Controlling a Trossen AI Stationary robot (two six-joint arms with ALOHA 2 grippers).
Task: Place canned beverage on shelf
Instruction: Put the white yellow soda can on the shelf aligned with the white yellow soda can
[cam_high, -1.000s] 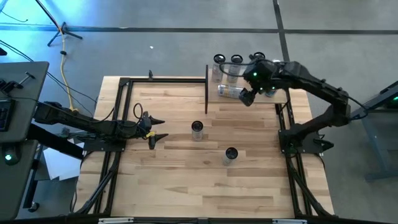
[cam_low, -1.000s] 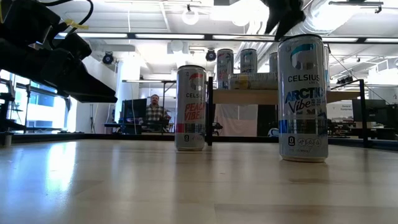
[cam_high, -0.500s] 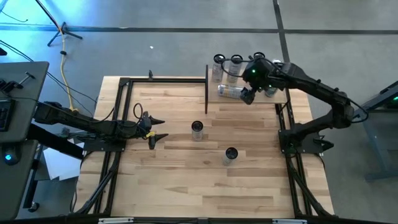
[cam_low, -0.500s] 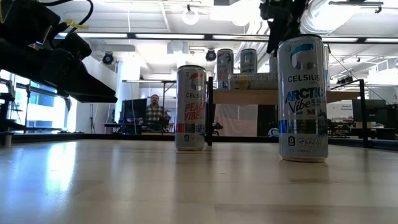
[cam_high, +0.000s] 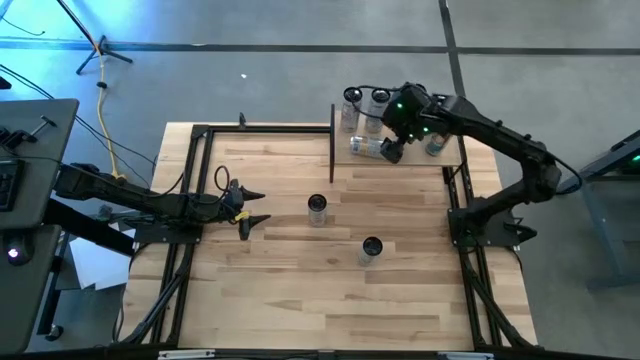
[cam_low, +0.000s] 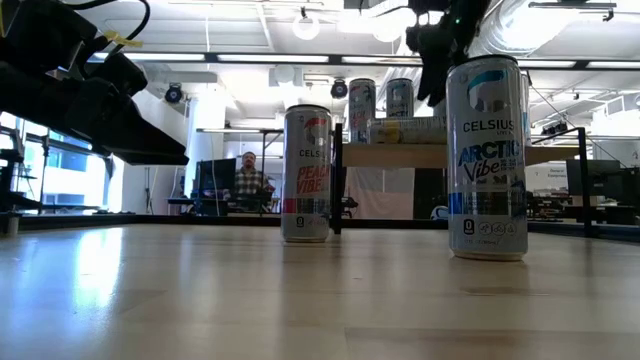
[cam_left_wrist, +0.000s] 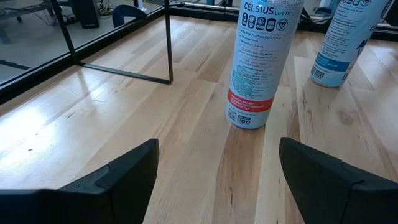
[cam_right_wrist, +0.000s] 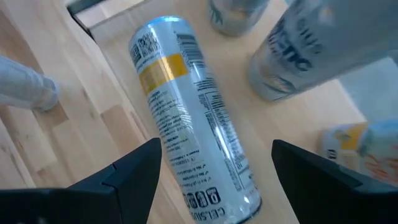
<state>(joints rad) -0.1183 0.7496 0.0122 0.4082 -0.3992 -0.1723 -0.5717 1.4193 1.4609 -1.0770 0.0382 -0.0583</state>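
Shifted over the past second from the shelf's (cam_high: 455, 152) right part to directly above the toppled can (cam_high: 368, 146) lying on it: right hand (cam_high: 392, 152), fingers spread, gripping nothing. Probably righting it next. Left hand (cam_high: 252, 207) parked open over the surface (cam_high: 300, 290).

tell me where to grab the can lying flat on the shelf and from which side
Grip the fallen can across the middle of its round body, coming straight down from above. It lies on its side on the shelf, so its long flanks are free for a finger each. The right gripper hangs open right over it; upright cans stand in a row behind it.
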